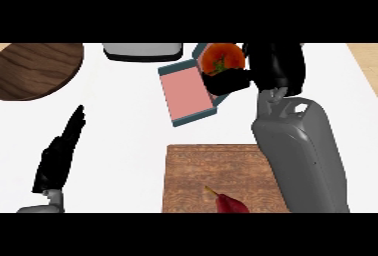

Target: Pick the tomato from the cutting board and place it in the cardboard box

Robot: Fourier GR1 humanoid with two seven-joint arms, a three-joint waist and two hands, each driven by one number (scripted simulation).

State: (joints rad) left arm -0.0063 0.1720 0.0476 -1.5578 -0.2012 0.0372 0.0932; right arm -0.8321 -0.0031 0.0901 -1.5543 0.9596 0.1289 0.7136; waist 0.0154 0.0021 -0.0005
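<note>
1. Head view puts the tomato (pixel 221 57) at the upper centre of the frame, orange-red with a dark stem mark. It is off the cutting board and sits at the upper right end of the cardboard box, partly hidden by black fingers.

2. The right robot hand (pixel 230 80) curls round the tomato from the right and below, fingers closed on it. I judge the carry is nearly done and the hand is holding the tomato over the opening so that it can be let go inside.

3. The cardboard box (pixel 188 95) lies tilted just left of and below the tomato, with a pink inner floor and teal walls. Whether the tomato already rests on the box or is held just above it, I cannot tell.

4. The grey right forearm (pixel 303 150) runs up the right side of the frame, crossing the cutting board's right edge.

5. The cutting board (pixel 214 170), brown and textured, fills the lower centre. A dark red pepper-like item (pixel 230 204) lies at its lower edge.

6. The left robot hand (pixel 63 150) rests at lower left, fingers straight and holding nothing, away from the work.

7. On the white desk (pixel 118 125), a round wooden piece (pixel 37 70) shows at upper left and a grey-rimmed white object (pixel 142 50) at top centre.
</note>
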